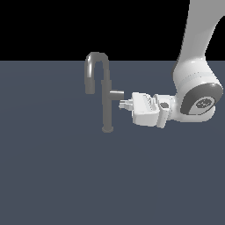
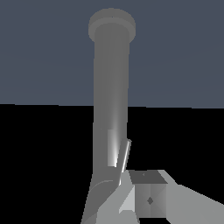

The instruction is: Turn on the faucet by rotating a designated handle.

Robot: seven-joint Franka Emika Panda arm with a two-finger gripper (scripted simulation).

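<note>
Standing on the dark grey floor (image 1: 52,176), toward the exterior view's left of centre, the faucet (image 1: 107,101) is a slim grey post on a small round base, upright, with a gooseneck spout (image 1: 93,66) that arches over the top and drops down on the exterior view's left side. Partway up the post, the handle (image 1: 116,95) juts out sideways toward the exterior view's right as a short horizontal stub.

Just beside the stub's free end, the gripper (image 1: 123,104) reaches in level from the right, its pale fingers (image 1: 126,104) at or slightly below the stub's height; whether they touch it cannot be told. How far the fingers are spread cannot be told either: they overlap in the exterior view. Further right, the white arm (image 1: 195,83) bends at a rounded joint and rises out of the picture's top.

In the wrist view the post (image 2: 112,87) fills the centre, close up, with a thin lever rod (image 2: 124,162) leaning beside a boxy grey block (image 2: 148,199).
</note>
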